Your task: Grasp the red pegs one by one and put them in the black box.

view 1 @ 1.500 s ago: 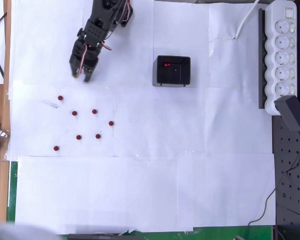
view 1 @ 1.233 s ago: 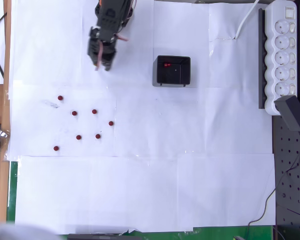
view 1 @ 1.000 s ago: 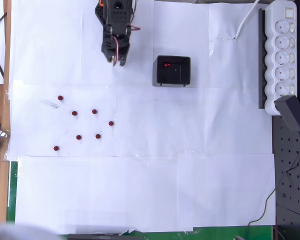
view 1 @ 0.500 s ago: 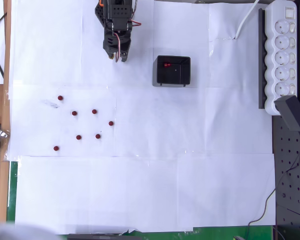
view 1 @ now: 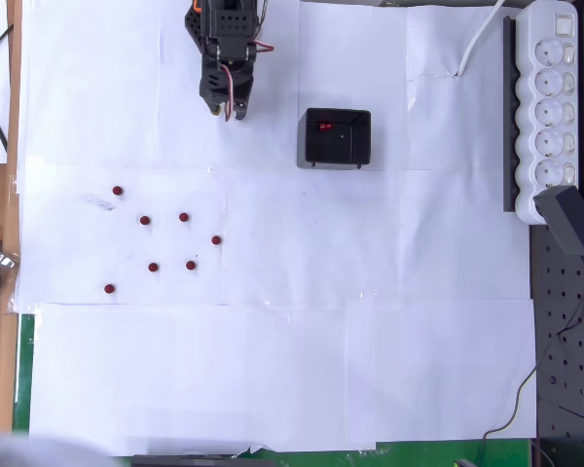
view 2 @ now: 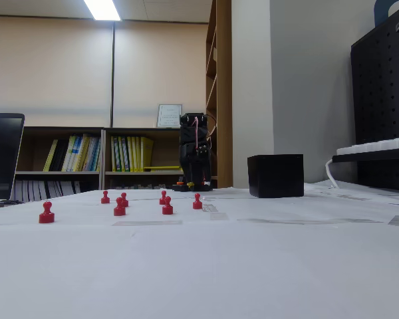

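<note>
Overhead view: we count seven red pegs point(view 1: 153, 244) scattered on white paper point(view 1: 273, 370), and one more red peg lying inside the black box point(view 1: 338, 138). The gripper point(view 1: 226, 109) sits left of the box, well above the pegs; its opening we cannot tell.

Fixed view: pegs point(view 2: 122, 203) stand upright in front of the gripper point(view 2: 195, 183); box point(view 2: 275, 175) interior hidden.
</note>
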